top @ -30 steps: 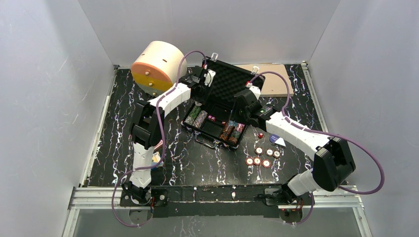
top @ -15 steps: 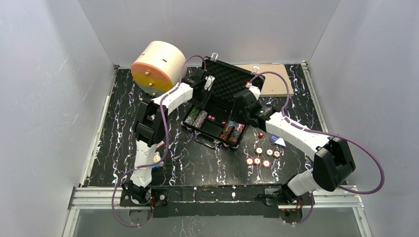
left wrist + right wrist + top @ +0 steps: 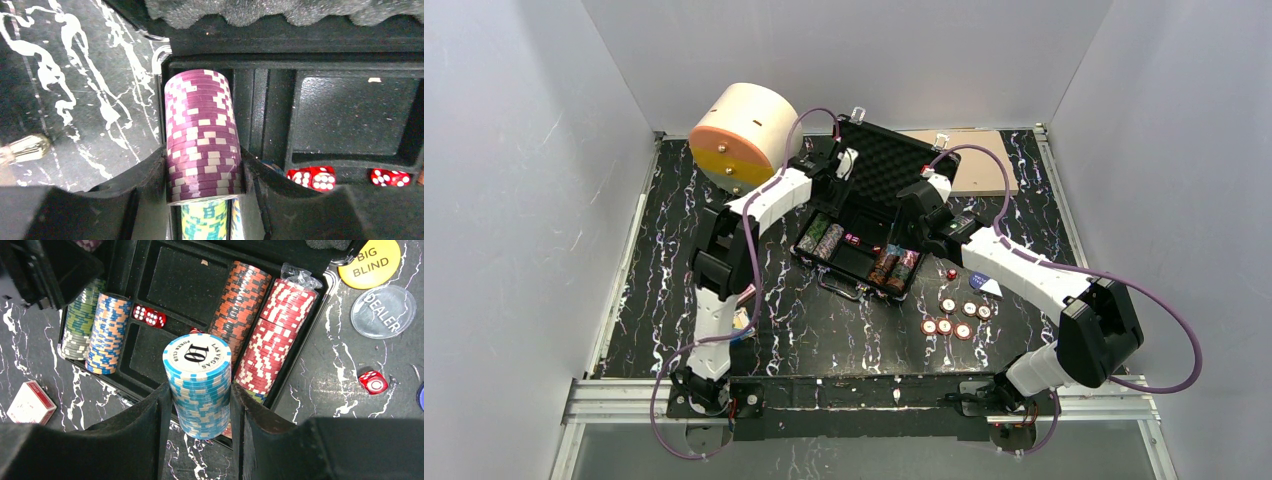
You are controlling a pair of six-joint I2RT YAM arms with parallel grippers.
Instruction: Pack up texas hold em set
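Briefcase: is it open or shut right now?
Open. The briefcase has its lid raised at the back, foam lining exposed; chip rows and red dice lie uncovered in its tray.

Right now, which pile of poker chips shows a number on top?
The light blue pile gripped by the right gripper: its top chip reads 10. The piles in the case lie sideways, showing only striped edges.

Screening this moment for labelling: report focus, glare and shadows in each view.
Top external: even, soft light, faint shadows, the briefcase small but sharp. Left wrist: the purple chip stack crisp, the dark near fingers underexposed. Right wrist: the blue chip stack and BIG BLIND button legible, mild sheen on the clear DEALER button.
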